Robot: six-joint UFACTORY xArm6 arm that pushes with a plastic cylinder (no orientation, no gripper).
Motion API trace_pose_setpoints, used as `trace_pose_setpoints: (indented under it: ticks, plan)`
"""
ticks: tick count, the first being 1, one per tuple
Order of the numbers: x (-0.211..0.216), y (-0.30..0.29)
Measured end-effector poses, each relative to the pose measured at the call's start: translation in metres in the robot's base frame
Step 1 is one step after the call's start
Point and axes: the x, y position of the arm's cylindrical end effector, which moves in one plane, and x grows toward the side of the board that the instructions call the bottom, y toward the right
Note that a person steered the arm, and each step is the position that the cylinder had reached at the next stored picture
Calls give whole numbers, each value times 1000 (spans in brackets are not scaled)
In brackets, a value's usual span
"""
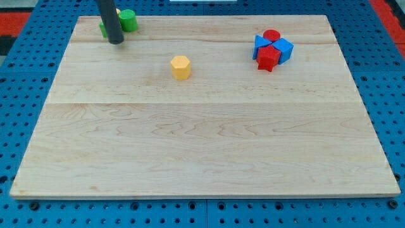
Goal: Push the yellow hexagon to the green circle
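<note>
Yellow hexagon sits well right of my tip, which has no fingers.

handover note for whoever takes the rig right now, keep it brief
My tip rests on the board near the view's top left, just left of and below the green circle, partly hiding another green block.
The yellow hexagon sits alone, right of and below the tip, well apart from the green circle.
Done: no contact yet.
Left: get the tip to the hexagon's lower right side, then push it up-left to the green circle.
</note>
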Motion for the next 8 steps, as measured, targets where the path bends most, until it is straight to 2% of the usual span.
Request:
trace_pose_setpoints:
  ticks: [2,3,4,6,8]
  plan:
    - [86,83]
    - [105,128]
    - [102,140]
    - [80,107]
    - [74,139]
